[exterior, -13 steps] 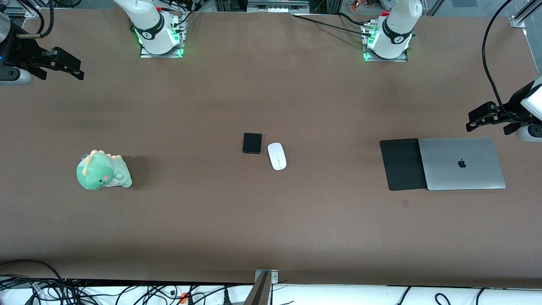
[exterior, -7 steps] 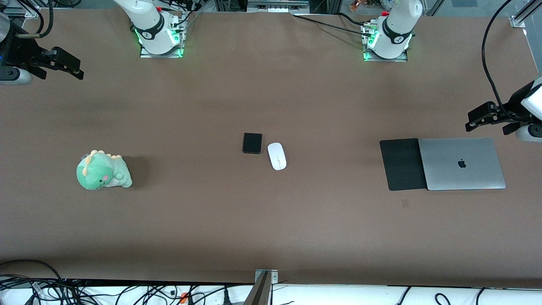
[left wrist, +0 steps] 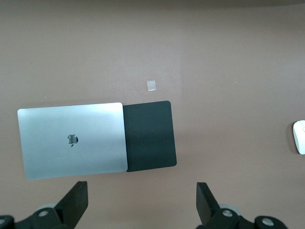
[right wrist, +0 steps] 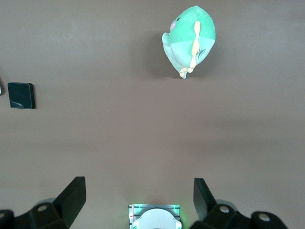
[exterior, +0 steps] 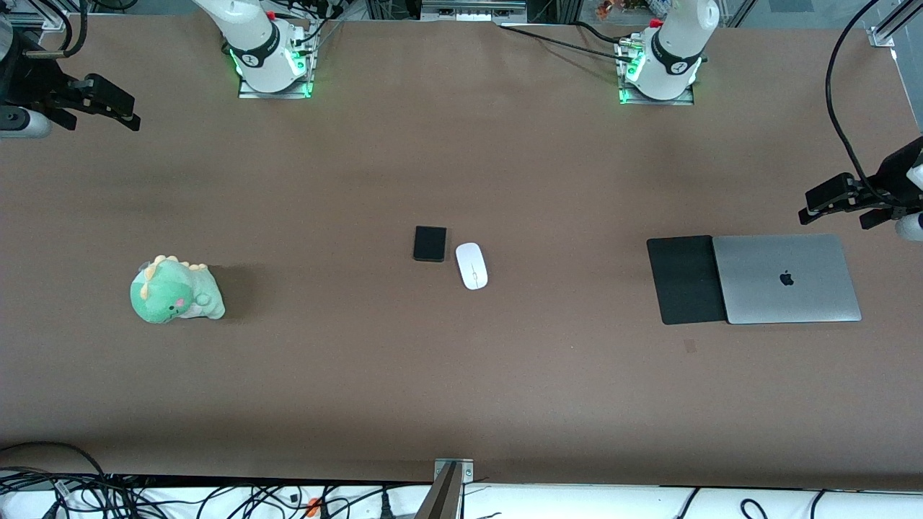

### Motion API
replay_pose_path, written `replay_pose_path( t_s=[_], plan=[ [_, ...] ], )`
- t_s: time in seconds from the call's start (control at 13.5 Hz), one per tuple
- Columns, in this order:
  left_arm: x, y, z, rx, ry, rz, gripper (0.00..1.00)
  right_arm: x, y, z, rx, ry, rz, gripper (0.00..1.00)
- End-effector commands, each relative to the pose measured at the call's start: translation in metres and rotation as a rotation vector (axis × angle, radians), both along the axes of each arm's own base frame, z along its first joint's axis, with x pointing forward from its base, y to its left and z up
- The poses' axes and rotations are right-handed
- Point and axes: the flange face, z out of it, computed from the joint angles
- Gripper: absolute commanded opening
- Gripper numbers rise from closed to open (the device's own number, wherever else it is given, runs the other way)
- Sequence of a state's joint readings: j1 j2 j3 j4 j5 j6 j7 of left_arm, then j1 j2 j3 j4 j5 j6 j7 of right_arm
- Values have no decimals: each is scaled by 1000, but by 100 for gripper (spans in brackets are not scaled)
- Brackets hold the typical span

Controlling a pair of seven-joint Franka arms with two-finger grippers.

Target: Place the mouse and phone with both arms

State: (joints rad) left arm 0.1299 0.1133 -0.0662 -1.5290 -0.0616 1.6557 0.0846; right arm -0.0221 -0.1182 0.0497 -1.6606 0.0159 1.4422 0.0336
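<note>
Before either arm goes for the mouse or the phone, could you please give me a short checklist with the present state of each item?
1. Left gripper open and holding nothing, up over the table edge by the laptop: ok.
2. Right gripper open and holding nothing, over the right arm's end of the table: ok.
3. Mouse flat on the table, uncovered: ok.
4. Phone flat on the table, uncovered: ok.
5. Gap between mouse and phone for fingers: a narrow strip shows; whether it is enough, cannot tell.
6. Mouse pad bare beside the laptop, and the dinosaur plush toy well apart from both items: ok.
</note>
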Motion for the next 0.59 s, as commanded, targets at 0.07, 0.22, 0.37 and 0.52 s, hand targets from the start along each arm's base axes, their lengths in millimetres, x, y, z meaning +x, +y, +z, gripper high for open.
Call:
replay_pose_path(
  t_s=[0.07, 0.22, 0.37, 0.52],
  plan=[
    [11, 1, 0, -22, -8, 5, 100, -6, 1, 7, 21, 2, -5, 100],
    [23, 2, -27, -43, 36, 8, 100, -6, 0, 6, 21, 3, -7, 100],
    [23, 2, -26, -44, 41, 19, 100, -6, 1, 6, 21, 3, -5, 100],
    [23, -4, -31, -46, 53, 26, 100, -6, 1, 5, 21, 5, -5, 100]
  ],
)
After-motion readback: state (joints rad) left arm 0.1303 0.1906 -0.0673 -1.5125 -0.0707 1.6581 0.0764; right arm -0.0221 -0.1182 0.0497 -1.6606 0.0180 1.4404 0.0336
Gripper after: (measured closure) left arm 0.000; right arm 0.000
